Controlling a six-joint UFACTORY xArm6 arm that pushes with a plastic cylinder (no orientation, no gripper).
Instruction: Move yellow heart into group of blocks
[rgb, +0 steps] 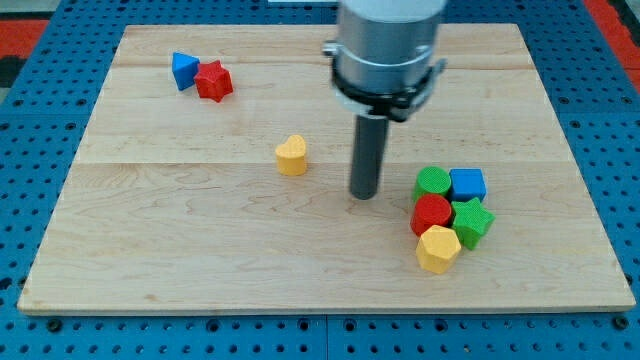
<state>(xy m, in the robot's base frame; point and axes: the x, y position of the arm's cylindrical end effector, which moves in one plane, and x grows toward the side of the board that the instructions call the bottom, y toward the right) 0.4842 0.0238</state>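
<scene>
Near the frame's centre, the yellow heart (291, 155) sits left of my tip (363, 195); no fingers exist. Pushing from this side could drive it away from the group of blocks (452, 217).

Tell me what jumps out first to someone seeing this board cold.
The big grey arm drops in from the view's top, and my tip rests on the wooden board between the lone yellow heart and a tight cluster at the view's right: green cylinder, blue cube, red cylinder, green star, yellow hexagon.
</scene>
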